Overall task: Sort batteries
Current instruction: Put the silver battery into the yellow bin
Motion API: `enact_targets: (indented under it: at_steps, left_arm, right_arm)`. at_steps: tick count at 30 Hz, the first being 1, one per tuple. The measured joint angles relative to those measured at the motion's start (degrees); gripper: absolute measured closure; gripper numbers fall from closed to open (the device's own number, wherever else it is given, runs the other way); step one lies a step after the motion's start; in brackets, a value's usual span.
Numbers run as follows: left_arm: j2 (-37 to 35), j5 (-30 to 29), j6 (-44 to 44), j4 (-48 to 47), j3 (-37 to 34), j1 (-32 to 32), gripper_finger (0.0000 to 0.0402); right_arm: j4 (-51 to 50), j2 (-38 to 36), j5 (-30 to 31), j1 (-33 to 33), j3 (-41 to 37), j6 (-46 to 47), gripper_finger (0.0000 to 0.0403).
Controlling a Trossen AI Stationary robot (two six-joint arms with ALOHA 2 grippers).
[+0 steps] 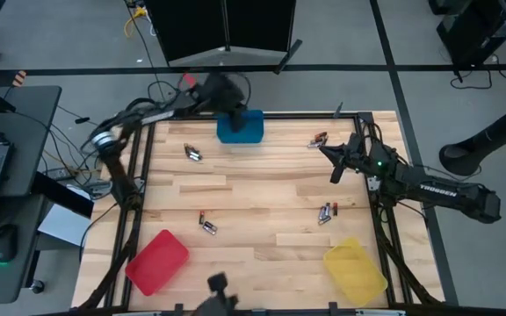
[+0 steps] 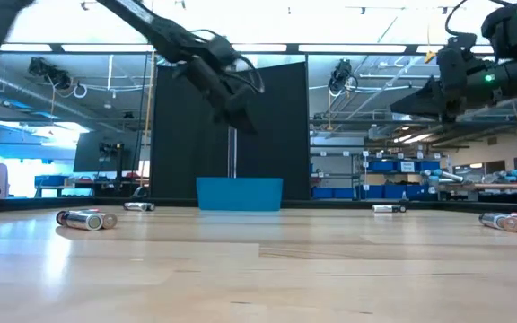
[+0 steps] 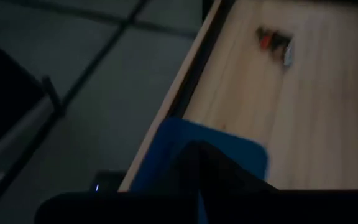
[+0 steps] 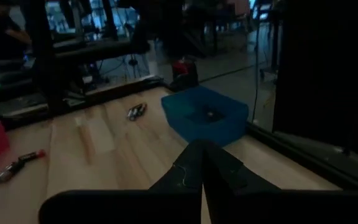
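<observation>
Batteries lie in small groups on the wooden table: one [image 1: 192, 154] at far left, one [image 1: 317, 140] at far right, one [image 1: 206, 223] near the middle left and one [image 1: 326, 211] at the right. My left gripper [image 1: 233, 105] hangs shut above the blue bin [image 1: 241, 132] at the far edge, holding nothing that I can see. A small dark thing [image 4: 210, 114] lies inside that bin. My right gripper [image 1: 334, 174] is shut in the air over the table's right side, between the two right-hand groups, with nothing in it.
A red bin [image 1: 156, 261] stands at the near left corner and a yellow bin [image 1: 355, 269] at the near right. A black screen rises behind the far edge. The middle of the table is bare wood.
</observation>
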Motion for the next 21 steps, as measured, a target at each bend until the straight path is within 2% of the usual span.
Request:
enact_targets:
  at_steps: [5,10,16,21]
  left_arm:
    - [-13.85,0.29,-4.77,15.72,-19.47,-4.95,0.0392]
    - [-24.72,0.4,-8.38,27.31,-33.36,-11.28,0.0392]
    - [-31.7,-0.03,-11.92,40.02,-44.8,-17.75,0.0392]
    - [-32.6,-0.91,-12.37,46.47,-49.53,-20.51,0.0392]
  right_arm:
    - [-10.64,6.59,1.45,4.15,9.05,4.2,0.0389]
    - [-23.89,15.98,5.16,10.52,20.69,11.89,0.0384]
    - [-43.41,29.33,9.01,18.5,34.9,23.3,0.0382]
    - [-55.43,39.25,9.92,24.68,43.71,33.36,0.0381]
